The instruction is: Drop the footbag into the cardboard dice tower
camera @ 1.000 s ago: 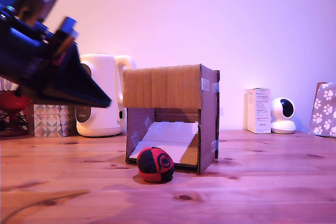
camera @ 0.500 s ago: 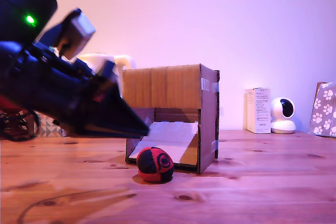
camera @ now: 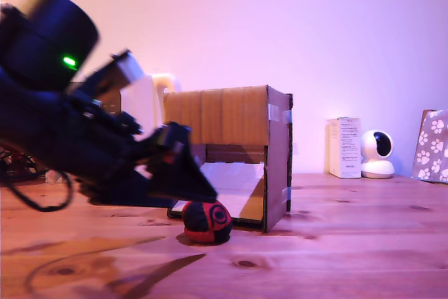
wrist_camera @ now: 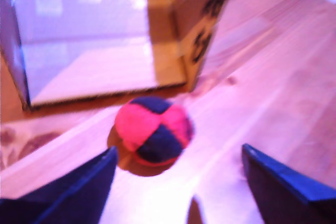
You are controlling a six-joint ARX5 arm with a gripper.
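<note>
The wooden bench (camera: 350, 243) fills the lower part of the exterior view. The dark arm (camera: 63, 124) takes up the left half of that frame, sloping down toward the centre; half a second ago it sat higher and farther left, and it has since dropped and reached in. The cardboard dice tower (camera: 227, 117) stands at the middle of the frame, unmoved, its lower front opening showing the pale ramp (camera: 234, 183) inside. A white kettle (camera: 150, 99) is now mostly hidden behind the arm in the upper left. At the right edge of the frame stand a white box (camera: 345, 147), a small round white camera (camera: 378, 153) and a paw-print bag (camera: 431, 146).

The gripper (wrist_camera: 178, 177) is spread wide: in the wrist view its two dark fingers (wrist_camera: 68, 192) flank open bench, apart from the ball. In the exterior view its tip (camera: 199, 187) sits just above and left of the footbag (camera: 208, 221).

The footbag lies on the bench just in front of the tower's opening, low centre, where it lay before.
</note>
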